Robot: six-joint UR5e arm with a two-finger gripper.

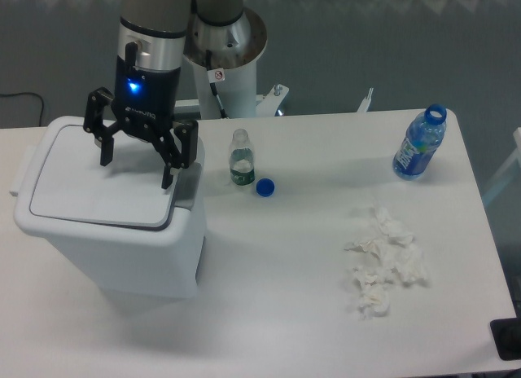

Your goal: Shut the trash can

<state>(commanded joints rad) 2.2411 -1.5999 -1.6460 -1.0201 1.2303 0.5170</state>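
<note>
The white trash can (114, 239) stands at the left of the table, its flat lid (98, 182) lying down level on the rim. A grey latch tab (189, 186) shows at the lid's right edge. My gripper (136, 173) hangs over the lid's far right part, open, with nothing between its fingers. The left fingertip (105, 156) is above the lid; the right fingertip (167, 181) is near the lid's right edge.
A small uncapped clear bottle (239, 158) stands right of the can, with a blue cap (264, 186) beside it. A capped blue water bottle (420, 143) stands at the far right. Crumpled white tissues (383, 260) lie right of centre. The robot's base (221, 52) is behind.
</note>
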